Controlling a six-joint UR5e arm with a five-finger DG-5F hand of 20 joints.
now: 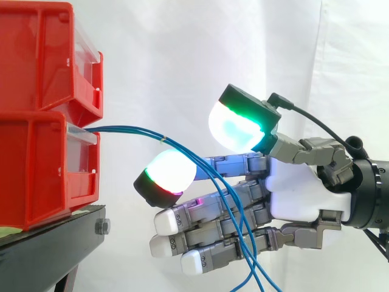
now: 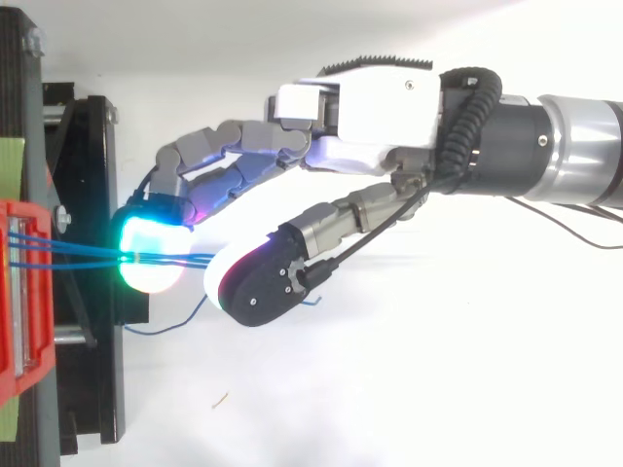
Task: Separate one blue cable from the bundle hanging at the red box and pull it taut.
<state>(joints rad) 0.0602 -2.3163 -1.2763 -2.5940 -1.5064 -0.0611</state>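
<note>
The bundle of thin blue cables (image 1: 130, 130) comes out of the front of the lower red box (image 1: 36, 170). This box stands under the upper red box (image 1: 42, 55) on the black stand (image 1: 55, 237). From the box the cables run almost level to the right, close together. Then they bend down and hang slack across the front of the fingers of the robot hand (image 1: 298, 194).

The robot hand reaches in from the right, with its fingers bent and curving round toward the thumb side. Its thumb pad (image 1: 234, 128) glows green and cyan above the cables. 1 finger pad (image 1: 170, 170) glows white with a little magenta below them. These 2 pads stand apart and clamp nothing. I cannot tell if a pad touches a cable.

Seen from above, the cables (image 2: 78, 255) cross the green glowing pad (image 2: 151, 258).
</note>
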